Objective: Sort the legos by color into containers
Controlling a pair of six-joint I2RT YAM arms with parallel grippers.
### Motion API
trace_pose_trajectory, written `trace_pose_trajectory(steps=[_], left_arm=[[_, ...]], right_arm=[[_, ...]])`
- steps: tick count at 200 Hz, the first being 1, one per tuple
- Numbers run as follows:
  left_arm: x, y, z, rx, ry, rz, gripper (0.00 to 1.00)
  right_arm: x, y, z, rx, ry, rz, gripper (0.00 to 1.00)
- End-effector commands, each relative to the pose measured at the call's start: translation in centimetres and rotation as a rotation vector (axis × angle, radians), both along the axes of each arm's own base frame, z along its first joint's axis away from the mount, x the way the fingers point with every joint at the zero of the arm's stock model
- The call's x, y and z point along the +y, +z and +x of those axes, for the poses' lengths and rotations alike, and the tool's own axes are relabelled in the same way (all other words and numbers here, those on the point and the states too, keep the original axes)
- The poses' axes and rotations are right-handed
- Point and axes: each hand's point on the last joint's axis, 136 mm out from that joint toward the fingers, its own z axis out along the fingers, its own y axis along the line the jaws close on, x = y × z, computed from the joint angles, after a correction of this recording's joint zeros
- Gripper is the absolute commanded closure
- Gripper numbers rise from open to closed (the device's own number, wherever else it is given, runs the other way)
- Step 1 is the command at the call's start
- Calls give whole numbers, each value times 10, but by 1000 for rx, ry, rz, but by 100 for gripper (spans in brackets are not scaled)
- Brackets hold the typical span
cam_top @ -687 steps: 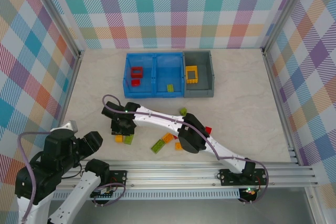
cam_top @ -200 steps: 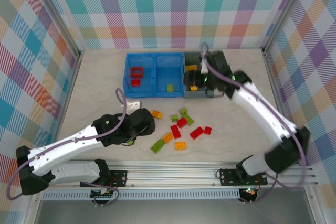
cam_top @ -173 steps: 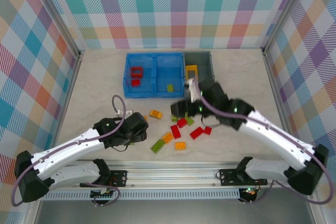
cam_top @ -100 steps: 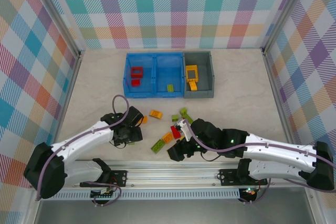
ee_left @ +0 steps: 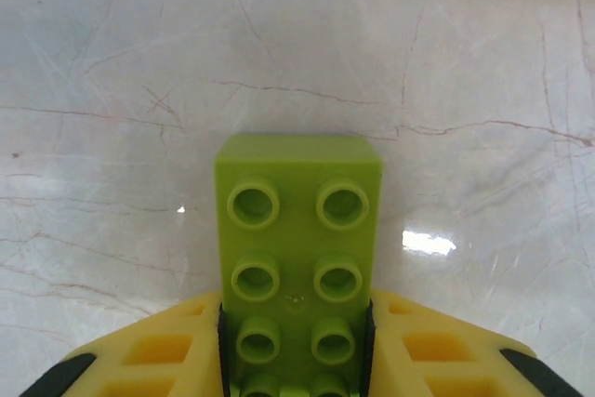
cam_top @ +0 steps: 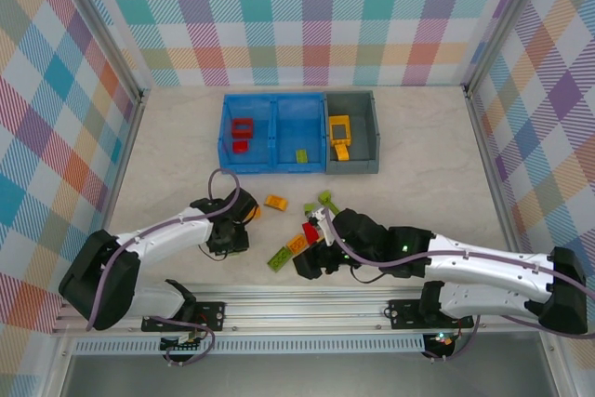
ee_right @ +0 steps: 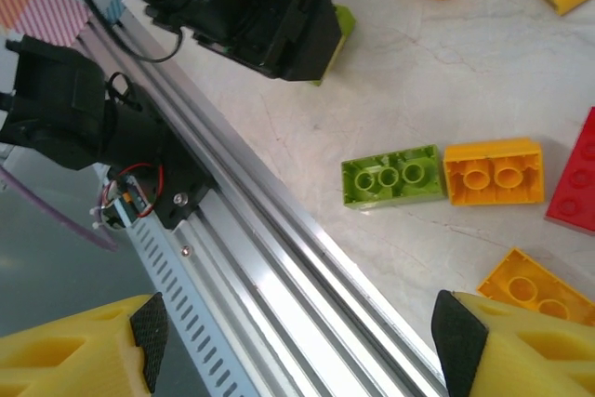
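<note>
Between L gripper (ee_left: pixel 297 346) jaws sits a lime 2-wide studded brick (ee_left: pixel 297 230), pinched; R gripper (ee_right: pixel 302 346) jaws spread wide.

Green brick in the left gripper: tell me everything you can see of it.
The green brick is lime glossy plastic, two studs wide, four rows showing, near end out of frame. Studs face the camera. Yellow fingers of the left gripper clamp its long sides. Table behind it; contact unclear.

On the table (cam_top: pixel 437 183), legos (cam_top: pixel 275 202) lie before the double bin (cam_top: pixel 251 166) and single bin (cam_top: pixel 353 167).
</note>
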Motion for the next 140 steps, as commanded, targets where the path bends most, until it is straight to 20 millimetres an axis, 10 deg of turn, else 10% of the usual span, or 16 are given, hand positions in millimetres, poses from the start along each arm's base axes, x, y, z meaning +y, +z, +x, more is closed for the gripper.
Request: trace_pose_trajectory(steps=[1,37,65,94,140], left_arm=[[-3,47,18,-105,-6,-14,73],[-51,145,62,-246,-84,-151,75],[-100,182,108,-300,-164,-191,75],[-137,192,162,-351,-212,-149,75],[-165,154,238,-368,-222,26,75]], right_arm=[[-6,42,23,-110,-108,23,24],[-57,110,81,-322,-418,-22,24],[-83,135,120,-309,-581,-10,24],[-88,136,144,-243,-638,-6,24],[-86,121,159,-134,-666,16,24]])
